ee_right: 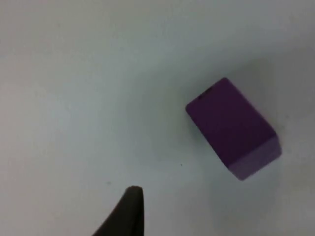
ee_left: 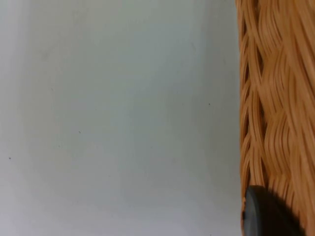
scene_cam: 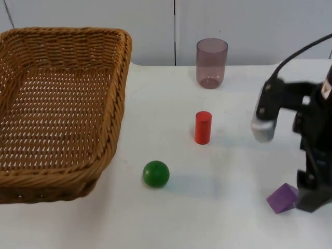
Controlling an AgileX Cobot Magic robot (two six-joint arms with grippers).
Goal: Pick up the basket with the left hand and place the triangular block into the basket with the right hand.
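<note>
The purple triangular block [scene_cam: 282, 197] lies on the desk [scene_cam: 223, 171], near the right claw [scene_cam: 311, 199]; that claw is released. Small, stiff, probably light: pinch its flat faces. The left claw [ee_left: 268, 216] grasps the basket [scene_cam: 57, 104] by its rim.

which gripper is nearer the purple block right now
Right. The right gripper is just above the table right beside the purple triangular block. The left gripper is at the woven wicker basket, far across the white table.
</note>
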